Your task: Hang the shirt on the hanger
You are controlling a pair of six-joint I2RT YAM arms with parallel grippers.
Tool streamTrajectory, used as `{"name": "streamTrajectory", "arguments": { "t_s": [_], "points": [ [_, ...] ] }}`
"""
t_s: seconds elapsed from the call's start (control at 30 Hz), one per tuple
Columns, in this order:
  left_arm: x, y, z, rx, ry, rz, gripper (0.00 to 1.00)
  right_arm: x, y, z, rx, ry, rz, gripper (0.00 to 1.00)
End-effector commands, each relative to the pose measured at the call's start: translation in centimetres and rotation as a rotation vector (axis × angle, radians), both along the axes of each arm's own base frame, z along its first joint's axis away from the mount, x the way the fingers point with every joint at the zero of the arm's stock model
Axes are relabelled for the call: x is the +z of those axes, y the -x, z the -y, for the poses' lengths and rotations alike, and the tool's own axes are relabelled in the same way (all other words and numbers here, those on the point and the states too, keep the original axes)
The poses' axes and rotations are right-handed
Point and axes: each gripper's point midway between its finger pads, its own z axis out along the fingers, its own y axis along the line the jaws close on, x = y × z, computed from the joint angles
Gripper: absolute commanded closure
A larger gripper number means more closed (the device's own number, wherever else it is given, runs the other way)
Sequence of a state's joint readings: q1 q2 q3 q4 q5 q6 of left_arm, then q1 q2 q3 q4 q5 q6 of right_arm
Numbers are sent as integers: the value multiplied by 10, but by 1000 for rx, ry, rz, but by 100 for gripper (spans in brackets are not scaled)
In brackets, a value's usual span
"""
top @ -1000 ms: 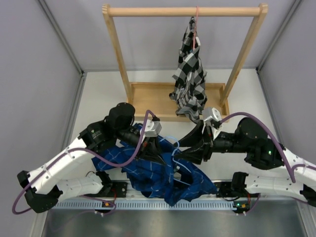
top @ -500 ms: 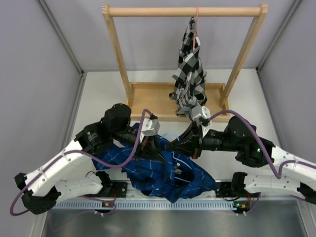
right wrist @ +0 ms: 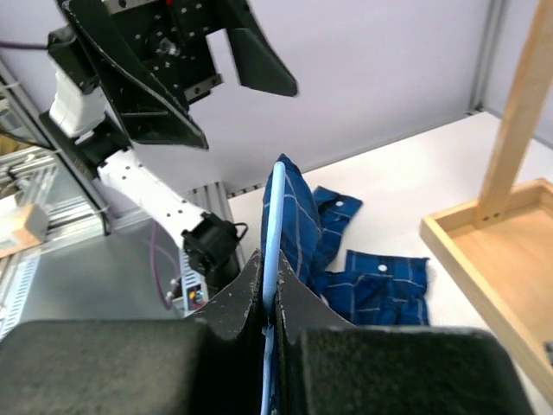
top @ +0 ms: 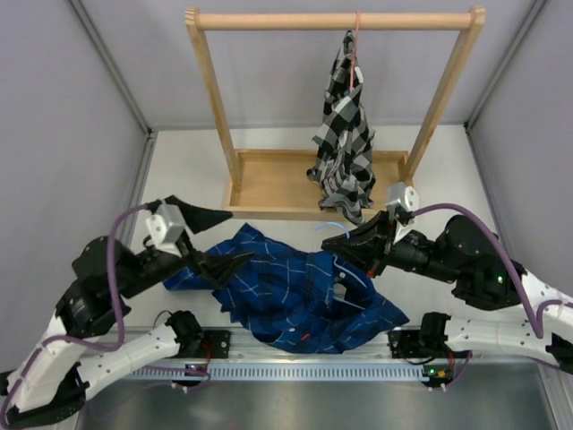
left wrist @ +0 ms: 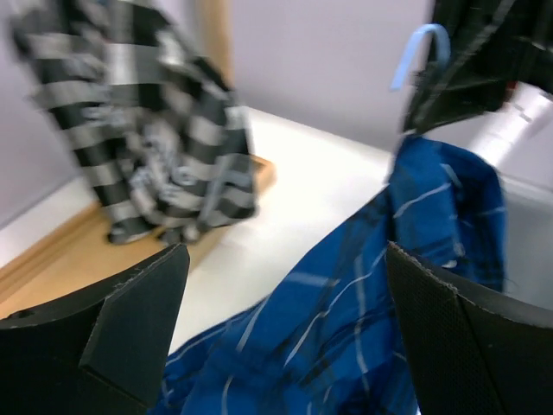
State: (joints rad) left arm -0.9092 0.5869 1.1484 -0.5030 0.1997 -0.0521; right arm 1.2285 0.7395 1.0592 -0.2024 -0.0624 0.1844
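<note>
We see the left pincer [top: 218, 240] spread wide and holding nothing. It hangs over the left part of the worktop [top: 188, 170], and its two black fingers [left wrist: 130, 320] frame open air above the dark blue plaid shirt [top: 286, 300]. The shirt lies rumpled along the near edge of the worktop, between the two arms. One end reaches under the left pincer and the other rises toward the right pincer [top: 345, 246].

The right pincer is closed tight on the light blue wire hanger [right wrist: 273, 225]. From its wrist camera we see the thin wire pinched between the fingers [right wrist: 238, 294], with a fold of the shirt draped against the wire just beyond the tips. From above, the hanger's hook curves out beside the right pincer on its far side. How far the hanger sits inside the shirt we cannot tell.

At the far edge stands a wooden rack [top: 211, 90] with a tray base. A black-and-white checked shirt [top: 345, 134] hangs from its bar on a pinkish-red hanger [top: 355, 36].
</note>
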Motion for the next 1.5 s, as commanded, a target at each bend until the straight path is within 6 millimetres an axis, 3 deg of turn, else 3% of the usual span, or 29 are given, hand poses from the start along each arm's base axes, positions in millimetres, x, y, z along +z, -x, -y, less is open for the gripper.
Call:
{"name": "streamTrajectory", "arguments": {
  "t_s": [0.0,0.03,0.2,0.33,0.4,0.47,0.53,0.67,0.7,0.77,0.8,0.93,1.2,1.4,1.47],
  "points": [
    [-14,-36,-38,311,94,-71,2,43,-5,25,-78,-80,54,100],
    [-29,-37,-39,329,102,-120,2,52,-7,32,-101,-90,65,100],
    [-62,-30,-53,368,105,-233,2,68,-6,46,-122,-113,69,100],
    [-90,-27,-40,340,16,-337,2,76,-1,50,-103,-122,69,100],
    [-95,-30,-36,336,-16,-334,2,77,1,49,-90,-129,67,100],
    [-97,-46,-41,421,-32,-322,2,76,5,44,-60,-126,64,100],
    [-91,-52,-38,432,-32,-298,2,74,12,37,-9,-115,65,100],
    [-83,-58,-23,393,-26,-256,11,75,15,33,9,-117,63,100],
    [-79,-61,-18,384,-22,-239,24,75,15,33,12,-119,62,100],
    [-83,-63,-13,376,-29,-236,39,76,16,33,17,-123,65,100],
    [-85,-66,-13,388,-38,-234,64,75,17,34,20,-122,66,100],
    [-85,-68,-23,431,-50,-239,95,66,7,38,-37,-96,63,100],
    [-44,-61,-71,575,27,-222,98,40,-8,55,-147,-58,53,100],
    [-31,-79,-95,771,-31,-250,100,43,9,60,-66,-108,103,100],
    [-5,-84,-104,824,-4,-225,100,51,18,63,-25,-140,129,100]
  ]
}}
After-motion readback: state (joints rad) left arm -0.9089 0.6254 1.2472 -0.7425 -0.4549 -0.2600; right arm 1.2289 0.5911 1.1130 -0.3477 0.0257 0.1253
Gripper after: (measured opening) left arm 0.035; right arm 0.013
